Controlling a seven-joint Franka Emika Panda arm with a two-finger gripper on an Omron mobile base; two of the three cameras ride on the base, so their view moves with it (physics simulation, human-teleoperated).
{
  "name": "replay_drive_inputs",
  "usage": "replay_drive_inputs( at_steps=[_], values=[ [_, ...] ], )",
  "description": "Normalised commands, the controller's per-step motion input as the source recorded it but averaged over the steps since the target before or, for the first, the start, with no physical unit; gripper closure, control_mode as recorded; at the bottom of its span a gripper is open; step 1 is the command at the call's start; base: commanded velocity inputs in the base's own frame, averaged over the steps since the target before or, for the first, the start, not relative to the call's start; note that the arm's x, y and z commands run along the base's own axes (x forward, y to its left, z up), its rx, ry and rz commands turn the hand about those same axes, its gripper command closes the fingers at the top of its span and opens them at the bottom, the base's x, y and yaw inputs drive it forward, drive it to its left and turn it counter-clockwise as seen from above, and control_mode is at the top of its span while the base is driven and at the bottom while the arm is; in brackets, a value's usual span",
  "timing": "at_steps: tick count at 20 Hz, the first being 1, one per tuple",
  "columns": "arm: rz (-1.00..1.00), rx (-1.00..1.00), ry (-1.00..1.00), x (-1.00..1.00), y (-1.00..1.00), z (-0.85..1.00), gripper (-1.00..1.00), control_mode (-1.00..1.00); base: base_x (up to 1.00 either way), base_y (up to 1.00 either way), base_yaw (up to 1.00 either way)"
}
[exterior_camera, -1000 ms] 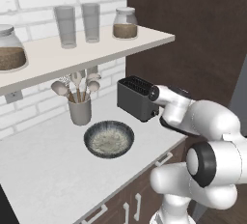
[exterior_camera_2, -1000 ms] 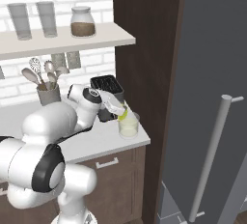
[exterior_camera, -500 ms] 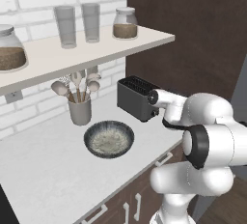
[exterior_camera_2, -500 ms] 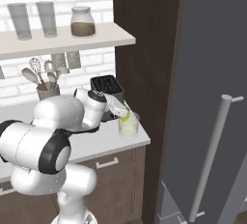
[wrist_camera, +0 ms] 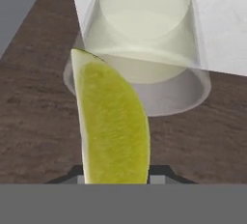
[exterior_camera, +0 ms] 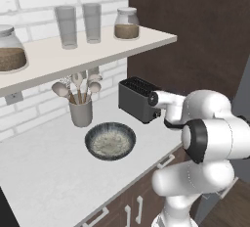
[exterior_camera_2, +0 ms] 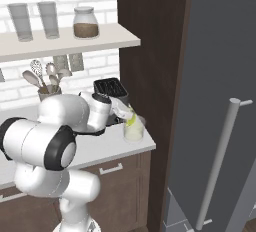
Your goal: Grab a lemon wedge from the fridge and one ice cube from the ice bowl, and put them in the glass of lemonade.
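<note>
On the far left of the counter (exterior_camera: 34, 172), seen from the left base view, the grey utensil cup (exterior_camera: 81, 112) is standing under the shelf (exterior_camera: 83, 55), and the ice bowl (exterior_camera: 110, 141) is sitting just in front of it and to its right, well apart from the hand. Next along, the black toaster (exterior_camera: 139, 100) is standing by the wall, with the white arm (exterior_camera: 195, 118) reaching across in front of it.

In the right base view, the arm is stretching rightward past the toaster (exterior_camera_2: 111, 90) toward the counter's right end. There the gripper (exterior_camera_2: 128, 116) is hanging just above the glass of lemonade (exterior_camera_2: 133, 130), which is standing near the counter's edge, beside the dark wood panel (exterior_camera_2: 150, 51). The lemon wedge (exterior_camera_2: 131, 120) is showing as a small yellow-green spot at the fingertips, right over the rim of the glass. Further right, the fridge (exterior_camera_2: 220, 101) is standing with its door open.

In the hand view, the gripper (wrist_camera: 116, 172) is clamping the lemon wedge (wrist_camera: 113, 126) between its fingers, the wedge rising from the jaws with its point toward the glass of lemonade (wrist_camera: 144, 39). The wedge is overlapping the near rim of the glass; whether it is touching the rim cannot be told. The pale liquid is lying beyond the wedge's tip.
</note>
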Motion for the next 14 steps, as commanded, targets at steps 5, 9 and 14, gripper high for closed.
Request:
replay_drive_inputs(
  at_steps=[5, 9, 14],
  values=[
    [0.0, 0.0, 0.0, 0.29, -0.06, 0.0, 1.0, -1.0, 0.0, 0.0, 0.0],
    [0.0, 0.0, 0.0, 0.05, 0.0, 0.0, 1.0, -1.0, 0.0, 0.0, 0.0],
    [0.0, -0.01, -0.01, 0.0, 0.0, 0.0, 1.0, -1.0, 0.0, 0.0, 0.0]
  ],
)
